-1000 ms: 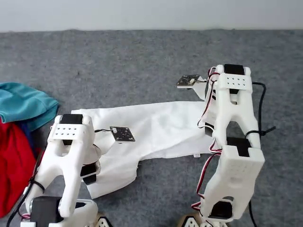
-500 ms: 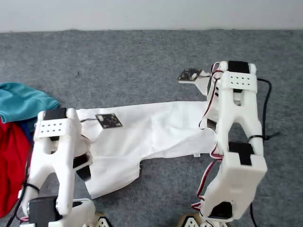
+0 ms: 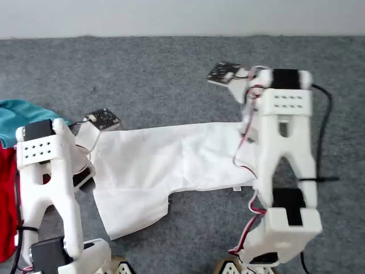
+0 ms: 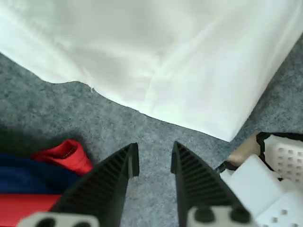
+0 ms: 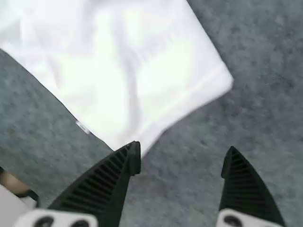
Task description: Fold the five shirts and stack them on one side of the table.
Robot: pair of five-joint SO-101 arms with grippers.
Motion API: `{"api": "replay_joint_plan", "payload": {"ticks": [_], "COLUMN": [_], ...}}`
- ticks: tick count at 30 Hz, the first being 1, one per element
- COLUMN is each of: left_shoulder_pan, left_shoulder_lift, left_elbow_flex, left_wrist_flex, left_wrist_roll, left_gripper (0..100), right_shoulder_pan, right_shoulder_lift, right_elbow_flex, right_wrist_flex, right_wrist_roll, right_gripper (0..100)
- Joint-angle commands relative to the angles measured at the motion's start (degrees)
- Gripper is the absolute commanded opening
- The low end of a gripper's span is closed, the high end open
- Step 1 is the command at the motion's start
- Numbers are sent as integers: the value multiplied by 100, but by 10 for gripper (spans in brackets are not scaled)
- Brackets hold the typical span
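While the white shirt (image 3: pixel 171 160) is laid out mid-worktop (image 3: pixel 142 74), the left hand (image 4: pixel 154 151) is held slightly parted and empty just off its edge. The right hand (image 5: pixel 183 158) is spread wide, empty, at its corner. A red shirt (image 3: pixel 5 217) and a teal shirt (image 3: pixel 17 111) are heaped beside the left arm, apparently unfolded.

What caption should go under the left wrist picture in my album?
Left gripper, open and empty, above the grey table, close to the white shirt.

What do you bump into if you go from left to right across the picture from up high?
red shirt → left arm → white shirt → right arm
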Motion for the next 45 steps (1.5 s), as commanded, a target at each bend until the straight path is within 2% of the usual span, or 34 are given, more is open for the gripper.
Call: {"api": "replay_joint_plan", "payload": {"ticks": [1,4,6,9,17,22,27,32,36,42,45], "left_shoulder_pan": [-26,-53,-53,-44,-62,-70,-431,-1037,-1477,-2409,-2848], "left_shoulder_lift": [-149,-141,-141,-149,-193,-193,-765,-1697,-2198,-2277,-2268], "left_elbow_flex": [-233,-215,-215,-233,-277,-277,-277,-259,-224,-215,-101], "left_wrist_flex": [-422,-826,-958,-1002,-826,-527,-527,-598,-589,-607,-809], "left_wrist_roll": [703,1477,1873,2171,2207,2215,2215,2215,2215,2215,2198], "left_gripper": [12,14,14,14,14,14,14,14,14,14,14], "right_shoulder_pan": [-251,-224,-207,-180,356,259,75,-585,-1305,-2677,-3433], "right_shoulder_lift": [505,1051,1332,1648,2589,2677,1912,954,497,426,532], "right_elbow_flex": [-246,-246,-246,-255,-246,-255,-255,-255,-255,-237,-220], "right_wrist_flex": [-479,-1244,-1631,-2273,-4040,-4321,-3802,-2686,-1710,-48,251], "right_wrist_roll": [-1029,-1582,-1758,-1820,-1793,-1785,-1811,-1802,-1793,-1793,-1846], "right_gripper": [148,1,28,9,12,11,11,15,15,15,16]}}
